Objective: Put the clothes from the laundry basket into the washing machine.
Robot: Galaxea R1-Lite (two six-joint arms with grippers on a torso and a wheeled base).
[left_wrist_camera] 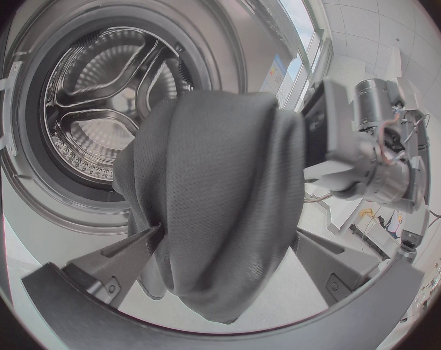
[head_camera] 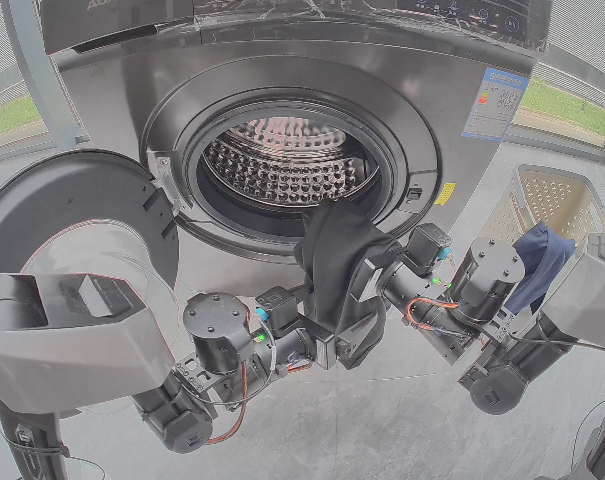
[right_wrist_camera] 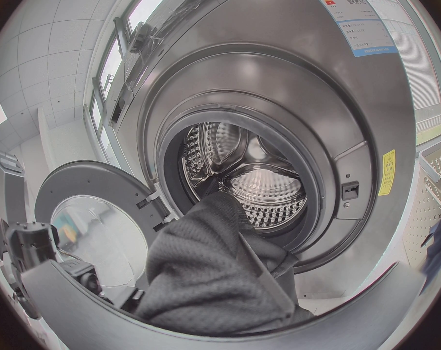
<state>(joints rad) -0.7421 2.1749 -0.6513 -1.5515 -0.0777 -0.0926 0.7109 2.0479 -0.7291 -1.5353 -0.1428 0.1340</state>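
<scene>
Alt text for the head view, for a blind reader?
A black garment hangs bunched over the ends of the left arm and right arm, just before the washer's open drum. The door is swung open to the left; a basket with a blue garment stands to the washer's right.

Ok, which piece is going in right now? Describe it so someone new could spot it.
Find the grey washing machine, door swung open. At the lower rim of its drum opening hangs a bunched charcoal garment. It is the only cloth at the machine; the blue garment is off to the right, at the laundry basket.
</scene>
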